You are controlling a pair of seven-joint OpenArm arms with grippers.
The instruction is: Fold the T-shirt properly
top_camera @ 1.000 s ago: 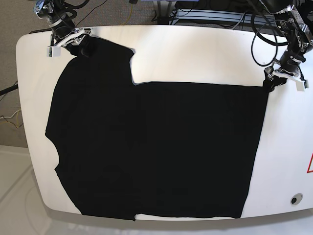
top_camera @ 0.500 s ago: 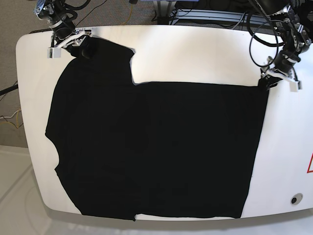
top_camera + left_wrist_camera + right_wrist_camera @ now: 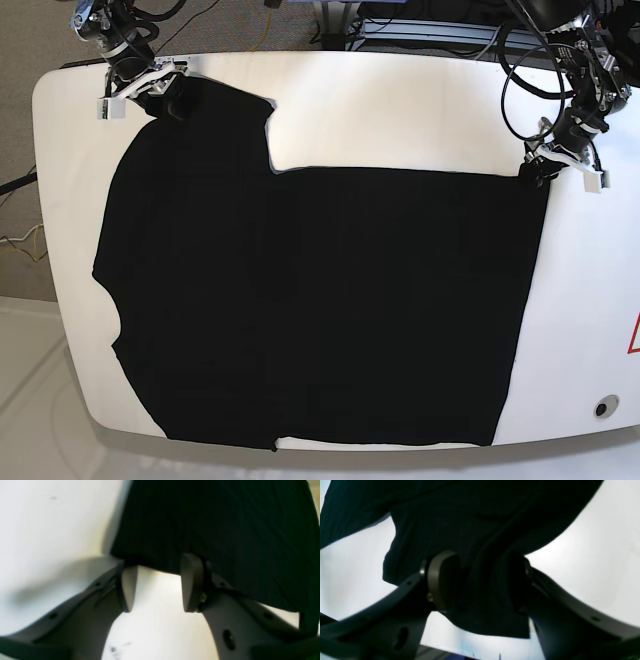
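I see the shirt point(image 3: 320, 290) lying flat, covering most of the white surface point(image 3: 400, 110), its hem toward 3 o'clock in the base view. My right gripper point(image 3: 477, 585) sits at 11 o'clock, its jaws part open around a bunched fold of the shirt's corner. My left gripper point(image 3: 156, 585) is at 2 o'clock by the hem corner, jaws spread, bare surface between them, tips just meeting the cloth edge.
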